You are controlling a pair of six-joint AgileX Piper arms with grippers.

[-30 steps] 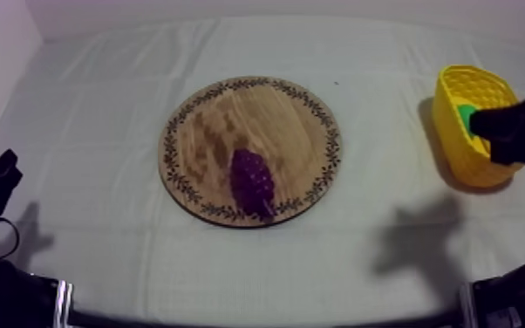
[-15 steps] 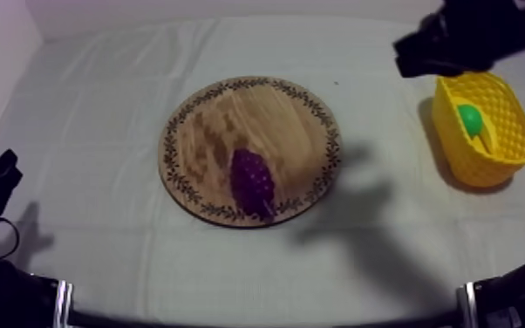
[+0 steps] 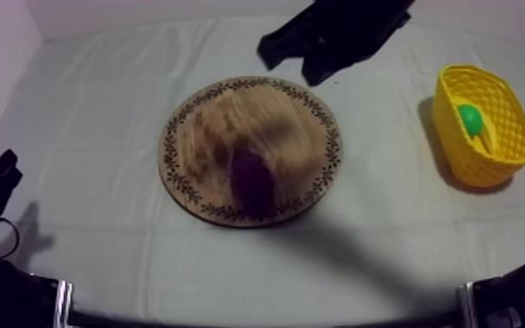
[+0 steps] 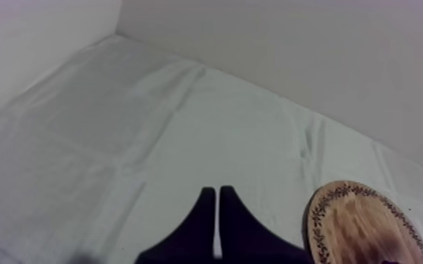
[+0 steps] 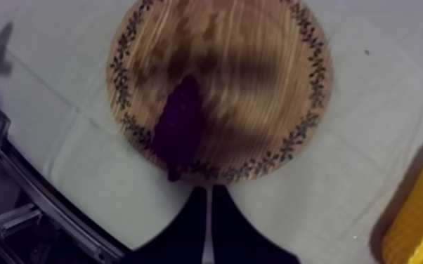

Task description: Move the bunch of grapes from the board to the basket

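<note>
As the right arm (image 3: 344, 30) swings away from the basket (image 3: 458, 166), where it is 1 s ago, it comes to hang over the far rim of the board (image 3: 222, 113). Its shadow now covers the board and the grapes (image 3: 251, 179). Grapes unmoved on the board's near part, lying just ahead of and below the right gripper (image 5: 206, 193). Its 2 fingers are pressed together in a narrow wedge and hold nothing.

This reads as the approach for the pick: no grasp yet, and the fingers must part first. Basket sits well off to that gripper's side, back the way it came, with a green thing (image 3: 469, 118) inside. Left gripper (image 4: 218, 193) is idle, well apart from the grapes with the board's rim off to its side, fingers together, empty, no change.

Hard to tell:
- How high the right gripper is above the grapes.
- In the top view its fingers merge into the dark arm.
- Grapes are dim under the shadow.
- Basket is cut off in the right wrist view, board cut off in the left wrist view.
- The green thing's kind is unclear.
</note>
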